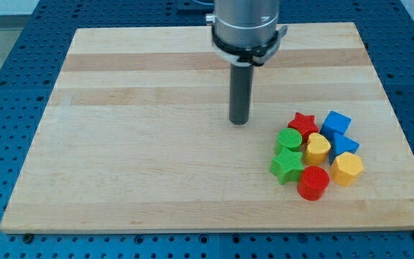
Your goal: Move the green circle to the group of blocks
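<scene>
The green circle (289, 139) sits at the left edge of a tight group of blocks at the view's lower right, touching the red star (303, 124), the yellow heart (318, 147) and the green star (287, 166). The group also holds a blue cube (336, 123), a second blue block (345, 144), a yellow hexagon (348, 169) and a red cylinder (313, 182). My tip (239, 121) rests on the board up and to the left of the green circle, about a block and a half away, touching no block.
The wooden board (157, 144) lies on a blue perforated table (6, 108). The arm's grey body (246, 25) hangs over the board's top edge near the middle.
</scene>
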{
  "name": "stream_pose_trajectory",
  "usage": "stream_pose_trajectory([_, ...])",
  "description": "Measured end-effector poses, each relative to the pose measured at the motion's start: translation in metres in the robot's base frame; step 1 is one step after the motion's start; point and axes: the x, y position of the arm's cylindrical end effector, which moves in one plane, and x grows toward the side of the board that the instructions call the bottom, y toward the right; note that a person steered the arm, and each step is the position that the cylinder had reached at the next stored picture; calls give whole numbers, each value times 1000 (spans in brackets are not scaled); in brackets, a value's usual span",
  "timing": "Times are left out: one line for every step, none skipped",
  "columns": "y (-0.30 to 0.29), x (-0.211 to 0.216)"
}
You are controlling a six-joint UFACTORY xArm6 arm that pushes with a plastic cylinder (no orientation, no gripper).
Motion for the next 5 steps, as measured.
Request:
stream_pose_trajectory([18,0])
stream_pose_trajectory([38,9])
stream_pose_trajectory([53,18])
stream_pose_trajectory([55,22])
stream_pose_trajectory([60,33])
